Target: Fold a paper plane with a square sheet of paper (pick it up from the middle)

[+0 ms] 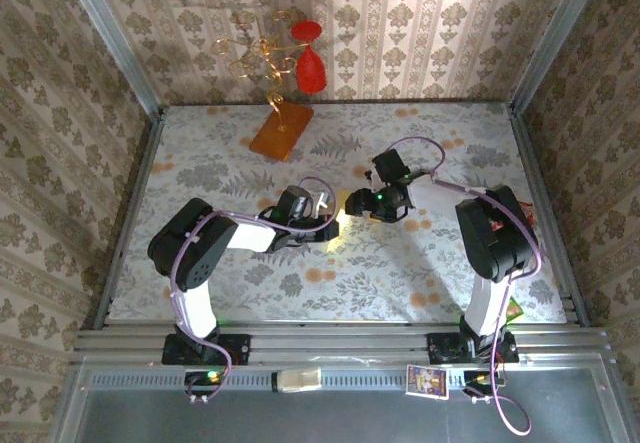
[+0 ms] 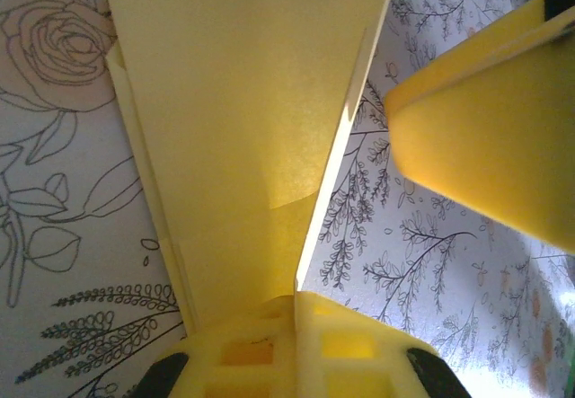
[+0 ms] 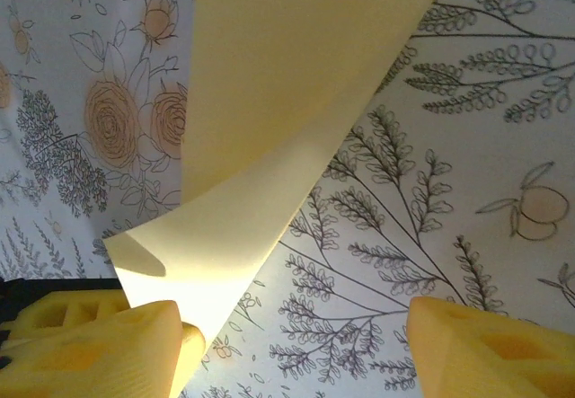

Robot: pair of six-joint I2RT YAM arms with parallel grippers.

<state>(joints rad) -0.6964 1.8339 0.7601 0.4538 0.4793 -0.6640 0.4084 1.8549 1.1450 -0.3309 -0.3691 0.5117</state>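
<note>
The sheet of paper (image 2: 243, 101), already creased, lay mid-bench (image 1: 440, 273) between both grippers. The left gripper (image 1: 325, 213) had its fingers (image 2: 296, 344) together, clamped on the paper's near edge. The right gripper (image 1: 362, 203) hung over it, fingers (image 3: 99, 344) apart, one touching a lifted flap.

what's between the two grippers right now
The pale-yellow sheet of paper, already creased, spans the gap between the left gripper and right gripper in the top view.
</note>
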